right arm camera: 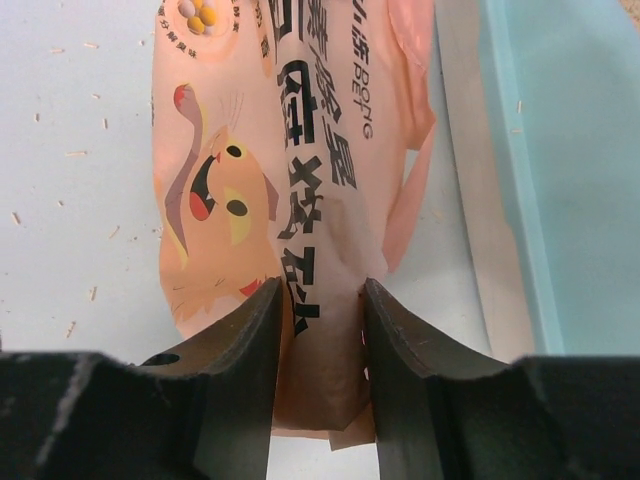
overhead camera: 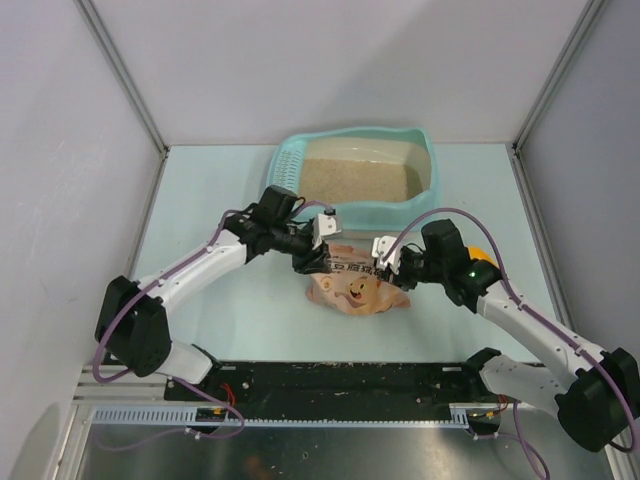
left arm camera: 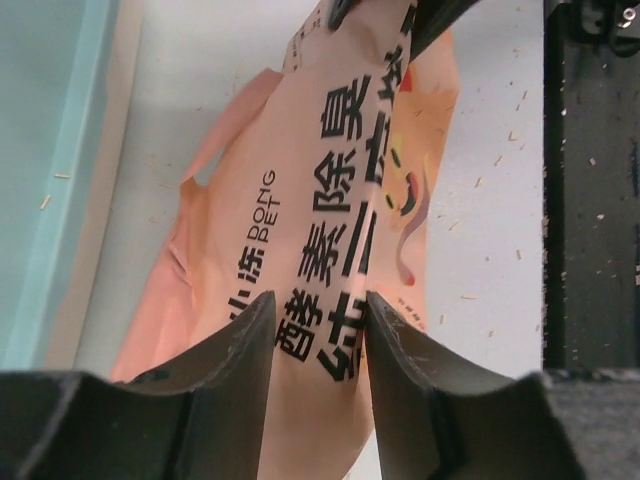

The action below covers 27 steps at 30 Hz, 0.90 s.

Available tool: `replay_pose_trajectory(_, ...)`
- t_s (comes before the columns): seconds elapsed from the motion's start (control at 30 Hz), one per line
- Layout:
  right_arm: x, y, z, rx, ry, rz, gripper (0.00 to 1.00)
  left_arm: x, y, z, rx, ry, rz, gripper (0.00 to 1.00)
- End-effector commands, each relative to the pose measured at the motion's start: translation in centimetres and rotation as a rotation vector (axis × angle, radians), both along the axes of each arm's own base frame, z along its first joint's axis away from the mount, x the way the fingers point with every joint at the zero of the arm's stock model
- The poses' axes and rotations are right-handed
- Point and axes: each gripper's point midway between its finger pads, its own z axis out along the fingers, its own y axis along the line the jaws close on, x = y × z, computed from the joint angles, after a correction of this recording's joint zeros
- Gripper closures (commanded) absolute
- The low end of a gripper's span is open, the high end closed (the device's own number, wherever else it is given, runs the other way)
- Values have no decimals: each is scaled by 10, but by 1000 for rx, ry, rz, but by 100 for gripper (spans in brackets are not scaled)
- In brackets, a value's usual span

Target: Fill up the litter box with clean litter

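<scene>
From above, the left arm [overhead camera: 200,262] and right arm [overhead camera: 520,315] angle inward, meeting over a pink-orange printed plastic bag [overhead camera: 355,292] near the large light teal plastic litter box [overhead camera: 428,152], which has fine beige litter [overhead camera: 360,180] inside. Left wrist: the left gripper [left arm camera: 320,320] pinches the bag, its 2 fingers narrowly apart. Right wrist: the right gripper [right arm camera: 320,310] clamps it likewise.

The pink bag [overhead camera: 352,290], pinched between the left gripper [overhead camera: 314,262] and the right gripper [overhead camera: 387,268], bars the strip of table [overhead camera: 205,190] just before the litter box [overhead camera: 432,170]. Room to pass lies left and right of the box; its top is open.
</scene>
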Motion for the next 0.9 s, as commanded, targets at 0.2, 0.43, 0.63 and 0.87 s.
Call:
replay_pose_trajectory(0.2, -6, 14, 22, 137, 141, 2, 71, -6, 28, -24, 58, -29, -96, 73)
replay_pose_trajectory(0.43, -1, 4, 28, 168, 214, -23, 100, -9, 52, -25, 34, 49, 5, 100)
replay_pose_trajectory(0.63, 8, 15, 43, 323, 430, -69, 100, -25, 59, 0, -65, 125, 63, 100)
replay_pose_trajectory(0.87, 12, 37, 52, 342, 440, -17, 100, -15, 77, -1, -4, 76, 157, 100)
